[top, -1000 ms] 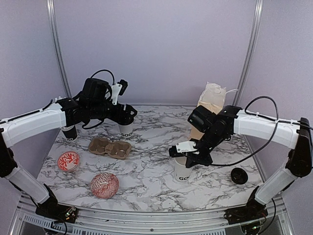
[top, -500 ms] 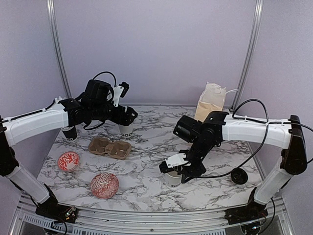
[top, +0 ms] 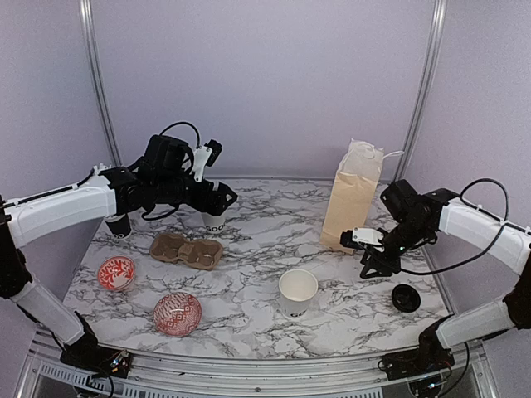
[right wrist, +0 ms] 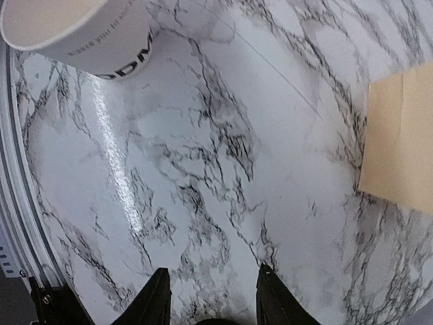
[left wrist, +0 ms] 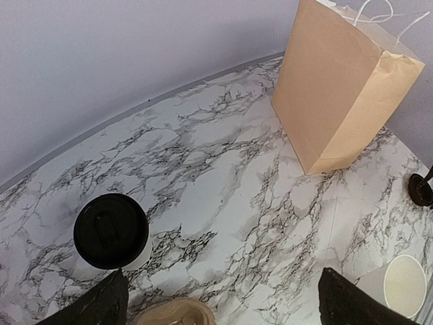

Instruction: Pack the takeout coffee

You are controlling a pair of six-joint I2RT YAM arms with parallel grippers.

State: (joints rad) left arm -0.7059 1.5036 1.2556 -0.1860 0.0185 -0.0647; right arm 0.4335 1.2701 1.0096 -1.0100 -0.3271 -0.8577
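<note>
A lidless white paper cup (top: 298,290) stands alone at the front middle; its rim also shows in the right wrist view (right wrist: 81,30). My right gripper (top: 371,267) (right wrist: 213,298) hangs open and empty over bare marble, between that cup and a loose black lid (top: 406,298). A lidded cup (top: 214,219) (left wrist: 110,230) stands at the back left. My left gripper (top: 219,197) (left wrist: 223,305) is wide open just above and beside it, holding nothing. The brown two-cup carrier (top: 187,250) lies empty in front. Another lidded cup (top: 118,225) stands far left.
The tall tan paper bag (top: 353,199) (left wrist: 342,88) stands upright at the back right, close to my right arm. Two red-and-white bowls (top: 116,272) (top: 177,313) sit at the front left. A metal rail runs along the table's near edge.
My right gripper has let go of the lidless cup at the front middle and swung right, towards the bag and loose lid. The left gripper has opened a little wider.
</note>
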